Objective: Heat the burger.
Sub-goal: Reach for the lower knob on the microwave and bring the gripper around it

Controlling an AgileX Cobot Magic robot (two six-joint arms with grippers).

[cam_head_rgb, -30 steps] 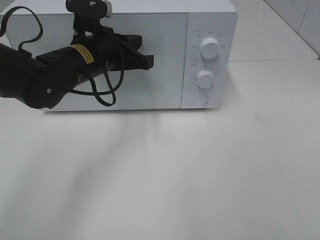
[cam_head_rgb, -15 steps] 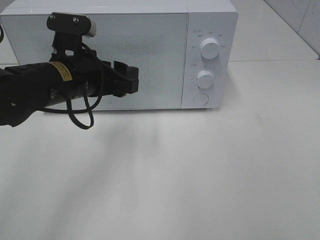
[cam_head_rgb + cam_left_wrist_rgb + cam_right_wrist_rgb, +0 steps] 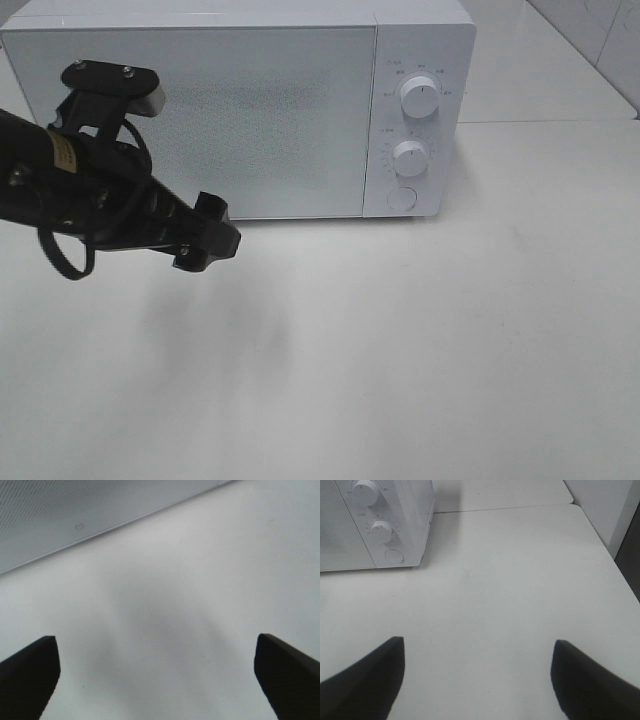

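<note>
The white table point(image 3: 450, 350) is bare across its whole near part, so neither arm has anything to work around. At the far side stands the microwave point(image 3: 260, 110), front facing the near edge and door shut. The burger shows in no view. The frosted door lets nothing through, so I cannot tell whether it sits inside, though with the task being to heat it, that is the likely place.

The left arm point(image 3: 70, 185) reaches in from the left, low before the door's lower left corner and clear of it, a pose that reads as free of the door rather than working on it. The left pincer point(image 3: 205, 235) hangs above the bare table just near of the microwave's base with its two fingers spread wide, touching nothing and holding nothing. The right pincer point(image 3: 477, 675) is out of the high view. Its own camera shows it over the table's right part, fingers wide apart and empty.

Smallest are the controls on the microwave's right panel: the upper knob point(image 3: 419, 97), the lower knob point(image 3: 409, 157) and the round button point(image 3: 401, 198), all untouched and, I judge, the next thing to reach for
</note>
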